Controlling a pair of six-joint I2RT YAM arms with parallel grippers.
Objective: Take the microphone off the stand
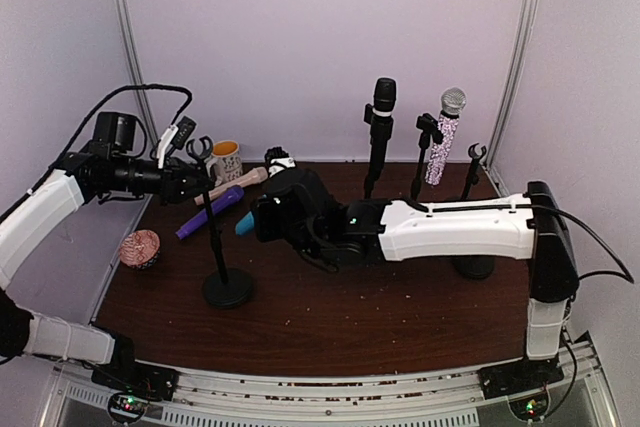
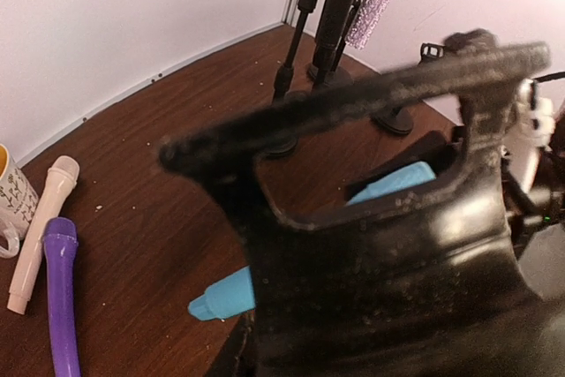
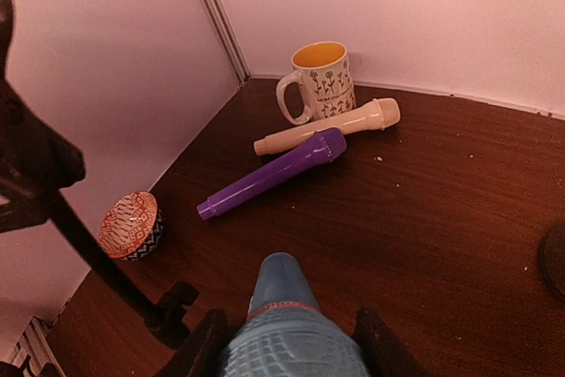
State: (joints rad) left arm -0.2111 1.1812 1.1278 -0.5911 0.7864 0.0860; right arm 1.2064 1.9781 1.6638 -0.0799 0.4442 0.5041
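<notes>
Status: blue microphone (image 3: 282,324) is out of the clip (image 1: 199,148), pinched in the right fingers (image 3: 201,346) just right of the stand (image 1: 227,289). The left fingers (image 1: 188,184) are closed on the stand's pole under the empty clip, likely bracing it against tipping.

Floral mug (image 3: 322,84), patterned bowl (image 3: 131,225) well apart.

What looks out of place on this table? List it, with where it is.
The purple mic and cream mic lie loose by the mug. The near stand seems to lean, clip empty, left gripper shut on its pole. The right gripper holds a blue mic. Nothing looks spilled or broken.
</notes>
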